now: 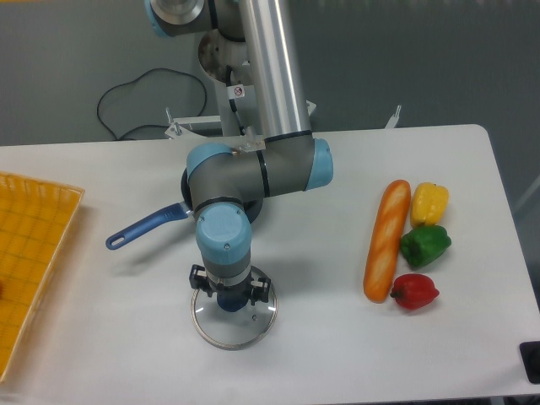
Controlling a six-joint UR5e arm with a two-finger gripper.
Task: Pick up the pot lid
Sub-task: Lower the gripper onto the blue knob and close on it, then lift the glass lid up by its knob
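The gripper hangs over the pot lid, pointing down, with its fingers apart. The round glass lid has a metal rim and lies on the table at the lower middle. Its dark blue knob shows between and slightly below the two fingers, with a gap visible on either side. Whether the fingertips are level with the knob cannot be told from this angle. The gripper body covers the lid's back part.
Behind the arm is a dark pan with a blue handle reaching left. A yellow crate stands at the left edge. To the right lie a baguette, a yellow pepper, a green pepper and a red pepper.
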